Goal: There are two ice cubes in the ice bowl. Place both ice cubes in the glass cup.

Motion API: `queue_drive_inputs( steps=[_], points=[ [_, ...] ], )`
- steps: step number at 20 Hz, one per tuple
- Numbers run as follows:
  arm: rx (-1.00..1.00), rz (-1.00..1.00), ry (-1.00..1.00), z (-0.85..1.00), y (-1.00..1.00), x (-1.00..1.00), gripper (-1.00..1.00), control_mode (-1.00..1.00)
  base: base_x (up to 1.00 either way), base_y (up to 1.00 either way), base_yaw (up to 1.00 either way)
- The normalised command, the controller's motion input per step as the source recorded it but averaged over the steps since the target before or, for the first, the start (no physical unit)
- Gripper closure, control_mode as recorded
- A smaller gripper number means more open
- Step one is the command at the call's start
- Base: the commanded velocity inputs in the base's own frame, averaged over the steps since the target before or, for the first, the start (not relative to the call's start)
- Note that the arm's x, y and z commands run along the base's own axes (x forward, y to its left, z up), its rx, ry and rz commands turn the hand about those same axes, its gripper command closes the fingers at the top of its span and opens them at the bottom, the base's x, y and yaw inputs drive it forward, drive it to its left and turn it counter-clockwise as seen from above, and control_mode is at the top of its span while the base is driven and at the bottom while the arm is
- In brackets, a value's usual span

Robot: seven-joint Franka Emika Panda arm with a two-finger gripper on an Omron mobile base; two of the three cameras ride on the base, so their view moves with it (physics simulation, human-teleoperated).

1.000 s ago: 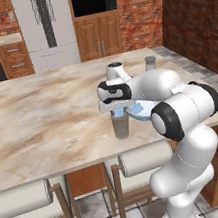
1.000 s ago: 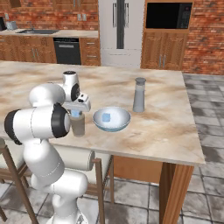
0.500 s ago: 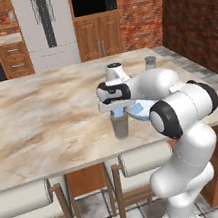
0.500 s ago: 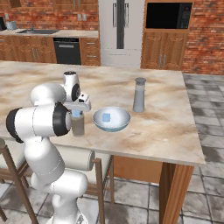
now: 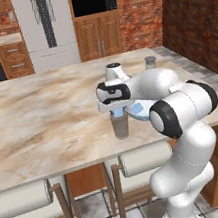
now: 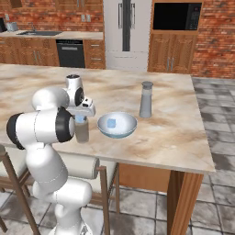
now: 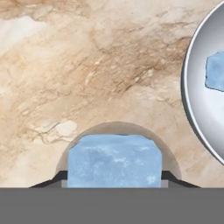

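Observation:
My gripper (image 5: 117,110) (image 6: 81,117) is shut on one pale-blue ice cube (image 7: 114,161), which sits between the two dark fingertips. It hangs right over the grey-brown glass cup (image 5: 120,126) (image 6: 82,132), whose rim (image 7: 118,127) curves around the cube in the hand view. The light-blue ice bowl (image 6: 123,131) (image 5: 141,110) (image 7: 196,114) stands just right of the cup on the marble counter. In it lies the second ice cube (image 6: 111,123) (image 7: 215,72).
A slim grey shaker (image 6: 146,99) (image 5: 149,62) stands behind the bowl, towards the counter's far right. The counter's front edge runs close to the cup, with stools (image 5: 143,160) tucked below it. Bare marble (image 5: 36,118) stretches to the left.

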Motion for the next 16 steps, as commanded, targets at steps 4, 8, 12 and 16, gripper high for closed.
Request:
queue_drive_inputs(
  steps=[4,8,12,16],
  points=[
    [0.0,0.02,-0.06,0.0,0.0,-0.04,-1.0,-1.0,0.0,0.0,0.0],
    [0.0,0.01,-0.13,0.16,0.0,-0.04,-1.0,-1.0,0.0,0.0,0.0],
    [0.0,0.02,-0.14,0.25,-0.04,-0.12,-1.0,-1.0,0.0,0.0,0.0],
    [0.07,0.02,-0.12,0.36,-0.37,-0.04,-1.0,-1.0,0.0,0.0,0.0]
  ],
)
